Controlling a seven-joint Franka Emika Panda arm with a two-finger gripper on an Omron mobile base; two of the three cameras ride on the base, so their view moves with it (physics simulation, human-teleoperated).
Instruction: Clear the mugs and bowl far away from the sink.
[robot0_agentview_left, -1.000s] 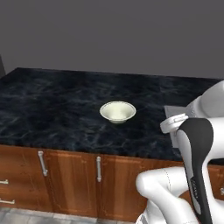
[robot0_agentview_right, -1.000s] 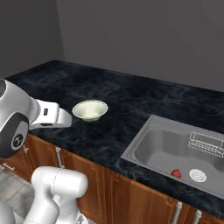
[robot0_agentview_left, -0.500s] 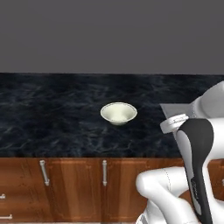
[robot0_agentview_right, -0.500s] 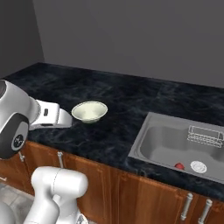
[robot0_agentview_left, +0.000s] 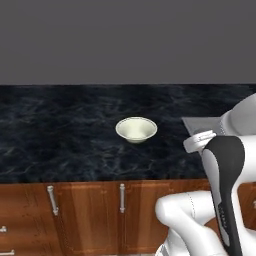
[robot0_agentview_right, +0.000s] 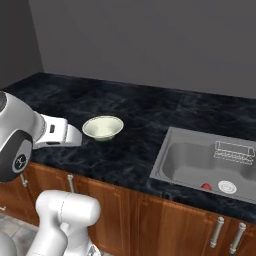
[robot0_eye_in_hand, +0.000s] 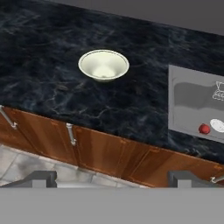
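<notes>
The cream-white bowl (robot0_agentview_left: 136, 129) (robot0_agentview_right: 102, 127) (robot0_eye_in_hand: 103, 64) stands upright on the dark marble counter (robot0_agentview_right: 135, 107), a little left of the sink (robot0_agentview_right: 200, 160) (robot0_eye_in_hand: 192, 103). The sink's grey corner (robot0_agentview_left: 196, 123) also peeks out beside my arm in the left base view. My gripper (robot0_eye_in_hand: 113, 178) is open, with nothing between its fingertips (robot0_eye_in_hand: 43, 177). It hangs back from the counter's front edge, in front of the cabinet doors, well short of the bowl. The mugs are out of view.
A small red thing (robot0_agentview_right: 206, 186) (robot0_eye_in_hand: 204, 129) lies in the basin by the round drain (robot0_agentview_right: 227, 187), and a wire basket (robot0_agentview_right: 234, 151) sits at the basin's back. Wooden cabinet doors with metal handles (robot0_eye_in_hand: 70, 133) run below the counter. A grey wall (robot0_agentview_right: 150, 40) stands behind.
Both base views have swung, so the camera has moved; the counter now faces the left view squarely. The bowl keeps its place on the counter. The gripper stays open.
</notes>
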